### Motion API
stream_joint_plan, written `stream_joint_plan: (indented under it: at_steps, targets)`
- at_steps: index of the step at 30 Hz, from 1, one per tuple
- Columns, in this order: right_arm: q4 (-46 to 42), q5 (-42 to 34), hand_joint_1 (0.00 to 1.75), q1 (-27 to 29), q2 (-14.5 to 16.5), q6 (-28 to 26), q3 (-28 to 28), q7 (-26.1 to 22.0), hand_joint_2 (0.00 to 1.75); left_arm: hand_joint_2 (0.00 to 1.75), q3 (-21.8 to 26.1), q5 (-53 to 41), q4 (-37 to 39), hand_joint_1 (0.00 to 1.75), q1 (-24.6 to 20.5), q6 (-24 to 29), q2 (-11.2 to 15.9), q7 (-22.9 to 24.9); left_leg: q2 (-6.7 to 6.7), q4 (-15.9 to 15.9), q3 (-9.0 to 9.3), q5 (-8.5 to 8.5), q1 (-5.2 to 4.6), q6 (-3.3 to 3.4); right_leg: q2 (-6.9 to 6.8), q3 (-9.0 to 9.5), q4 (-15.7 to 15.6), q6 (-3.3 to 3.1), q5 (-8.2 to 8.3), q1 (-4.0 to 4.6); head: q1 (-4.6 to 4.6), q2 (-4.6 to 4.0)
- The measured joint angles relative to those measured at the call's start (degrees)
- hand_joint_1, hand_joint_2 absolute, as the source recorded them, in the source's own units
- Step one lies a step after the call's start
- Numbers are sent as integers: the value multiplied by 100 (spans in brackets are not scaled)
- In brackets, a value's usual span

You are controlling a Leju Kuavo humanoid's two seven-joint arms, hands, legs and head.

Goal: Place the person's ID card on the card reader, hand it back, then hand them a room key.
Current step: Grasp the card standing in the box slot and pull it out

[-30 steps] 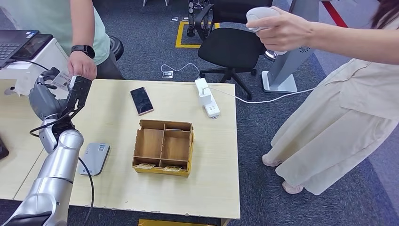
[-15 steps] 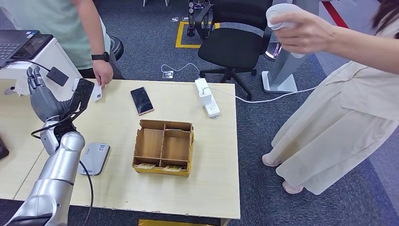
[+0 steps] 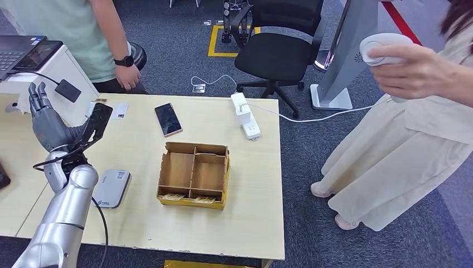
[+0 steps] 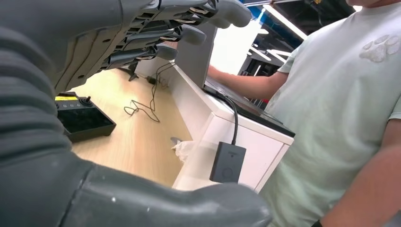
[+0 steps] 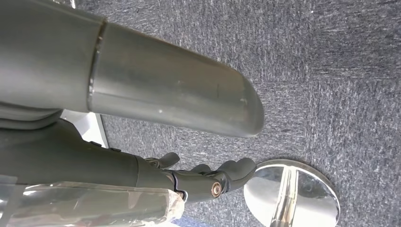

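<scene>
Head view, phone point(image 3: 168, 119), power strip point(image 3: 245, 116) behind divided box point(image 3: 194, 174)

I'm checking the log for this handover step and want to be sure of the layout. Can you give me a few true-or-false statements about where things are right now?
1. The left hand holds the ID card. False: it is raised with fingers apart and holds nothing.
2. A white card lies on the table near the person in the green shirt. True.
3. The phone lies inside the wooden box. False: it lies on the table, beyond the box.
4. The grey card reader has a card resting on it. False: nothing lies on it.
5. The power strip lies on the table's far edge. True.
</scene>
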Motion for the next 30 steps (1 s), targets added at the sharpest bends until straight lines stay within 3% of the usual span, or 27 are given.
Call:
stream_joint_plan:
  at_steps: [1,2,5,6,14,22,30]
  targets:
    - [0,-11,0,11,0,-9,0,-17,0,175,0,37,-92,0,99,-4,30,-34,0,0,0,-1,0,0,0,-1,0,0,0,0,1,1]
    - [0,-19,0,22,0,-16,0,-33,0,131,0,70,-171,0,194,-10,54,-61,0,0,-1,-1,0,-1,0,-1,0,0,-1,0,1,1]
    - [0,-29,0,43,0,-32,0,-55,0,131,0,127,-368,0,422,-45,127,-107,-1,-1,-4,-1,0,-1,-2,-3,0,1,-1,0,0,1]
    - [0,-31,0,49,0,-35,0,-60,0,175,0,144,-441,0,498,-78,157,-132,-1,-1,-4,-1,0,-1,-2,-2,0,1,-1,0,0,1]
    - [0,-89,0,131,-3,-32,0,-164,0,175,16,168,-1154,0,1242,-538,562,-303,-1,-1,-8,-1,1,-1,-1,-7,0,1,-2,0,-1,1]
    - [0,-98,0,148,-7,-30,0,-180,0,175,26,-142,-1516,0,1572,-751,852,-307,0,-1,-10,-1,1,-1,1,-7,0,1,-1,0,1,-1]
    - [-2,-158,0,175,-64,-17,0,-275,0,175,214,-701,-2203,0,2418,-991,1273,-618,5,-2,-17,-4,1,1,5,-15,0,0,-3,0,0,1]
